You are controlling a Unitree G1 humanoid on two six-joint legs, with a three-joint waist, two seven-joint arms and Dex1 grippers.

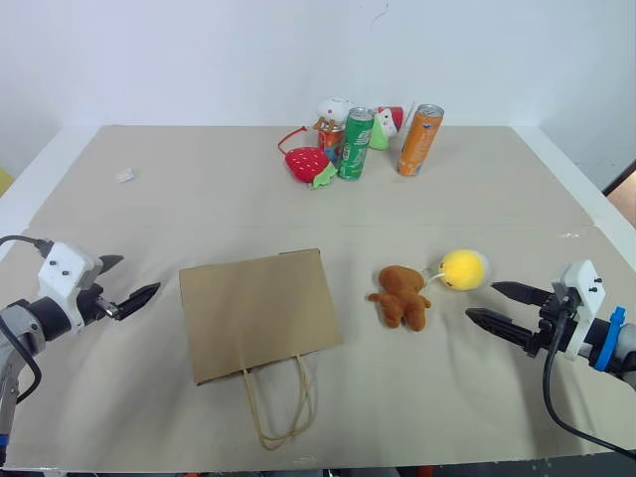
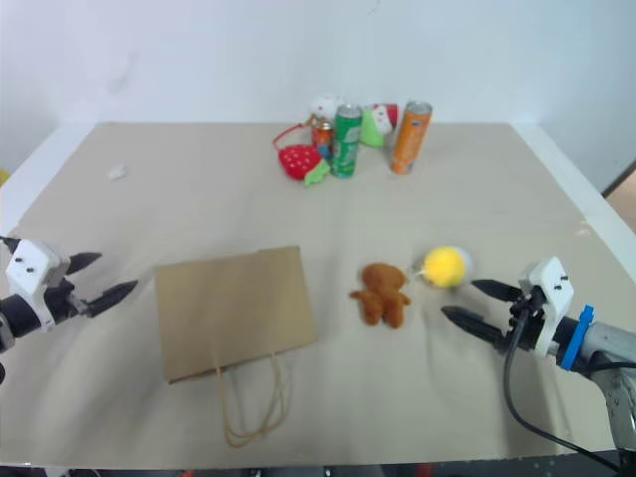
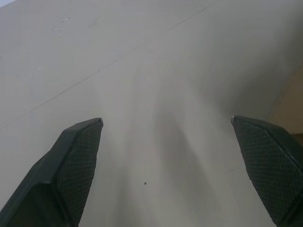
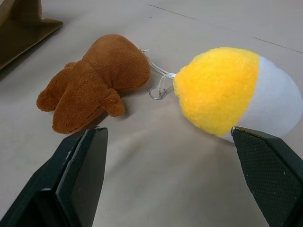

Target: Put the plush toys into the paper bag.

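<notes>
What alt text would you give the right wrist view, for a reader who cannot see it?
A brown plush animal and a yellow plush ball with a white end lie side by side on a beige table, with a thin cord and small ring between them. The open right gripper frames them from below, holding nothing.

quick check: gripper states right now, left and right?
Left gripper: open, holding nothing, beside the paper bag.
Right gripper: open, holding nothing, just short of the yellow plush ball.
</notes>
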